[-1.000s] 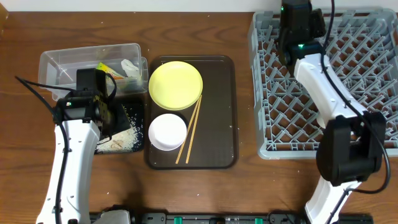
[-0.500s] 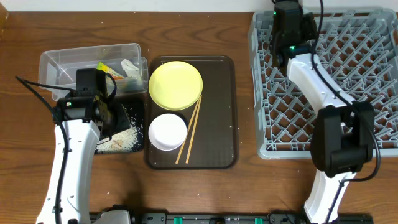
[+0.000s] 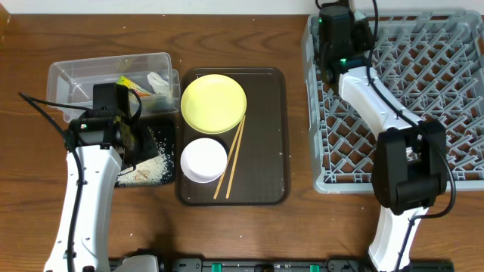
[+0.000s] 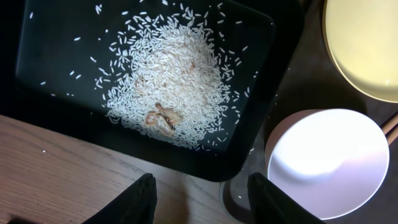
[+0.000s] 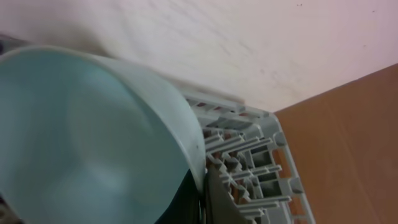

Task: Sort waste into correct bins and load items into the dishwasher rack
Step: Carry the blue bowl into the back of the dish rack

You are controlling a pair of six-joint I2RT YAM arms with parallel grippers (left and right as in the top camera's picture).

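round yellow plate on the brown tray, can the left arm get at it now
Probably yes. The left gripper hangs open over the white rice in the shallow black tray, next to the round yellow plate. Nothing lies on the plate; the wooden chopsticks sit at its rim.

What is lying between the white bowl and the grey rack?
Overhead view: the wooden chopsticks lie just right of the white bowl; beyond them only bare brown tray and table up to the grey rack.

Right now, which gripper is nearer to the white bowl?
Left. The left gripper hovers just beside the white bowl, at the edge of the black tray; the right gripper holds a light blue bowl far off, over the rack.
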